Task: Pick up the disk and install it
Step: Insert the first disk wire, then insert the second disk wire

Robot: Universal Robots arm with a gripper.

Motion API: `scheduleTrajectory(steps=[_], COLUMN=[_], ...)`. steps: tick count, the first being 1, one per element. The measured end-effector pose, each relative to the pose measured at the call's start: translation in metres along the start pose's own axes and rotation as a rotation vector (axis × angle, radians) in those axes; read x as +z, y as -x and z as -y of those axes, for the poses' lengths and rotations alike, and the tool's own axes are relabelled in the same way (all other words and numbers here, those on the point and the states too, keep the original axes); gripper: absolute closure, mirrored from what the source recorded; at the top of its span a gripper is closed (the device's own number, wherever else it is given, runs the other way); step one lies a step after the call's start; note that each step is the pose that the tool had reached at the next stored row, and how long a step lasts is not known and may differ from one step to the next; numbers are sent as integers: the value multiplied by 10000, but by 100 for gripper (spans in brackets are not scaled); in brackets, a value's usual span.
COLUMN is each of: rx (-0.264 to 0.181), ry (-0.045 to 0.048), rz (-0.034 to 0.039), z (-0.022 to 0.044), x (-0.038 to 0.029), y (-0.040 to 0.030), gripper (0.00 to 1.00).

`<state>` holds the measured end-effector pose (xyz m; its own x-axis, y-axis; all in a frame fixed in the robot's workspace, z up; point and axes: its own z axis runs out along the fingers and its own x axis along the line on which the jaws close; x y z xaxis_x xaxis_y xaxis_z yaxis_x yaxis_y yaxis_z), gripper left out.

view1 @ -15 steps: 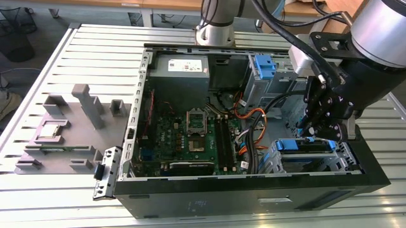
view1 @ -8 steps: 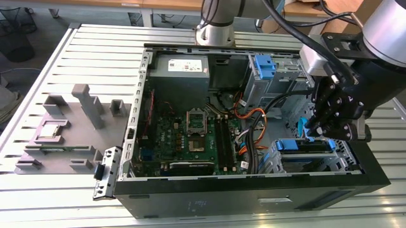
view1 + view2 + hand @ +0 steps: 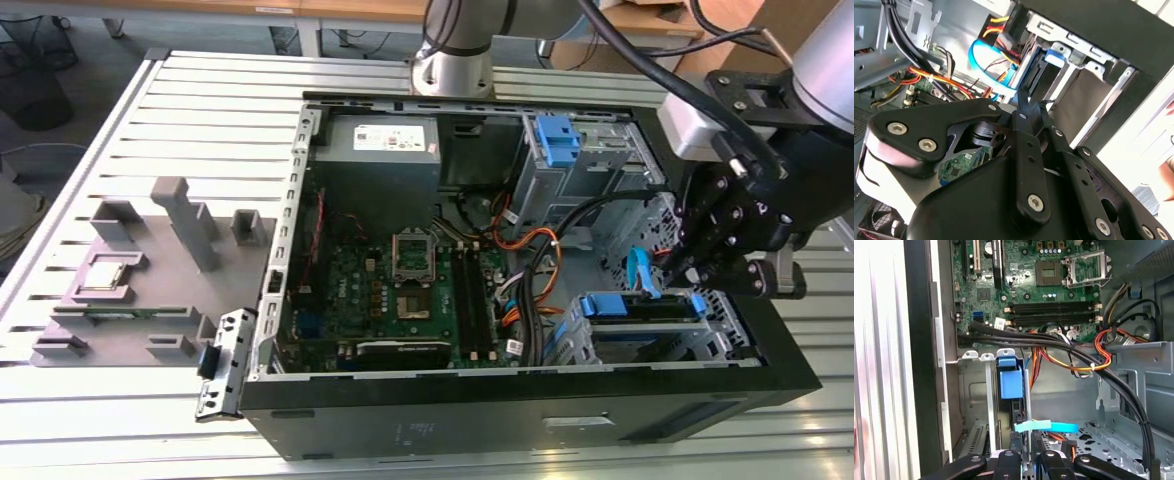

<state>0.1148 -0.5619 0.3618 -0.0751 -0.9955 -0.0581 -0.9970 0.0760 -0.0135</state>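
The open black computer case (image 3: 534, 430) is lying on its side on the slatted metal bench (image 3: 200, 100). Inside the case, in the corner toward the exterior view's right and nearest that camera, the disk (image 3: 645, 306) is sitting edge-on in the lower drive cage (image 3: 727, 332), with its bright blue carrier running along the top. In the first wrist view the disk (image 3: 1010, 382) is standing between the cage's pale metal rails, its blue tab at the end nearer the motherboard (image 3: 1054, 285). The pincer (image 3: 683, 272) is hanging just over that cage, right at the disk's other end. It is slightly apart, though whether it is clamped on the disk cannot be told. A light blue data cable (image 3: 638, 268) is arching up from the case just beside the pincer, and orange, red and yellow wires (image 3: 514, 240) are trailing across the middle of the case. At the far end of the case the grey power-supply box (image 3: 376, 165) is carrying a white label (image 3: 391, 138) whose print cannot be read. A lone blue bracket (image 3: 553, 135) is sitting in the case's far corner toward the exterior view's right. Outside the case, toward the exterior view's left, a grey fixture block (image 3: 134, 280) is resting on the bench.
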Motion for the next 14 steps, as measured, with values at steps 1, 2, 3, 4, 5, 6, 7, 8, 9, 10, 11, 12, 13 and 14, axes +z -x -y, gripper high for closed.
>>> scheduleTrajectory(steps=[1, 2, 3, 4, 5, 6, 7, 8, 9, 10, 11, 12, 13, 14], rx=[-1, -1, -1, -1, 0, 0, 0, -1, -1, 0, -1, -1, 0, 0], ry=[0, 0, 0, 0, 0, 0, 0, 0, 0, 0, 0, 1, 2, 3], rz=[1, 1, 0, 0, 1, 1, 1, 0, 0, 1, 0, 0, 1, 0], z=[16, 31, 43, 49, 50, 58, 65, 65, 65, 65, 65, 66, 65, 65], x=[1, 1, 1, 1, 1, 2, 2, 2, 2, 2, 0, -3, -7, -14], y=[1, 2, 4, 5, 5, 4, 5, 5, 5, 5, 5, 4, 5, 6], gripper=[76, 76, 76, 76, 76, 76, 76, 76, 76, 76, 76, 76, 76, 76])
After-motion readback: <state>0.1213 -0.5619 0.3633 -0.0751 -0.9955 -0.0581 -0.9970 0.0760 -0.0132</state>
